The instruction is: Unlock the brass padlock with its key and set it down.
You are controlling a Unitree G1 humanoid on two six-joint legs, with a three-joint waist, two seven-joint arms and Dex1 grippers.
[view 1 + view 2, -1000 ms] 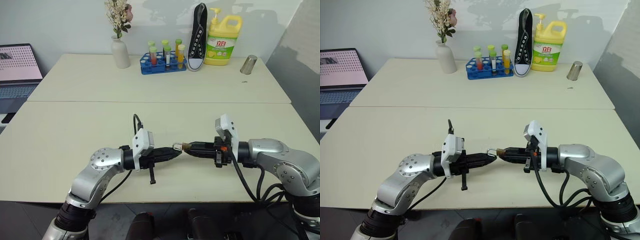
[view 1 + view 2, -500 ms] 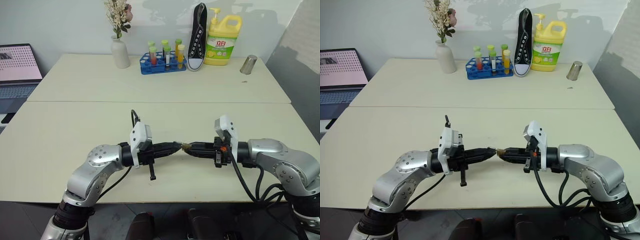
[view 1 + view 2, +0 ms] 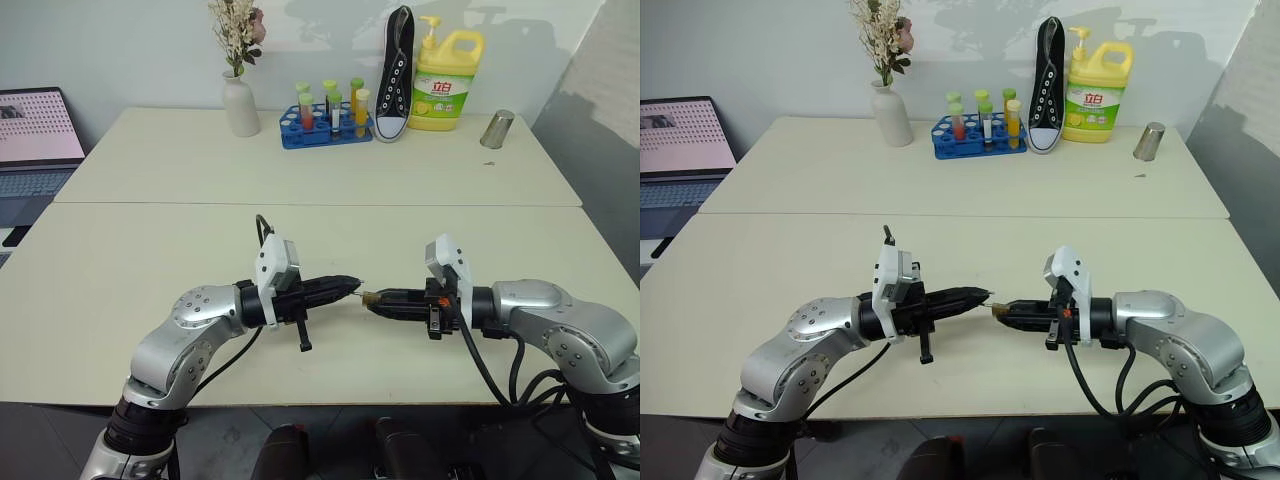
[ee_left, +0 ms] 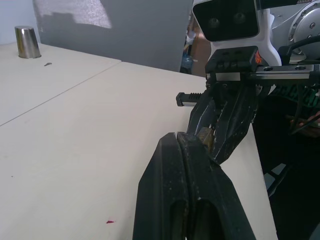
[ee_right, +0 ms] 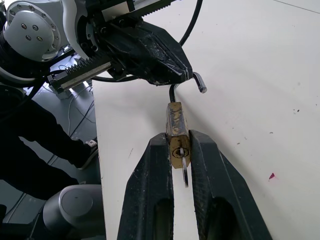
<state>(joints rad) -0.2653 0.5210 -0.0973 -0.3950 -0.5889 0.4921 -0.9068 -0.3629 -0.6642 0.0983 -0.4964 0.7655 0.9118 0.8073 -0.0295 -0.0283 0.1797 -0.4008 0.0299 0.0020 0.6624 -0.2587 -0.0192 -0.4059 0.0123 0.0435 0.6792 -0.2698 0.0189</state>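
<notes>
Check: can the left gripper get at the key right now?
Probably not. The key hangs from the brass padlock between the right gripper's fingers, on the side away from the left gripper, which is shut on the open shackle.

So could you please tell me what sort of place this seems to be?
Probably a lab or office test bench: plain tables, a laptop at the side, and mixed props along the wall: test-tube rack, shoe, detergent bottle.

One padlock, one key (seemingly).
</notes>
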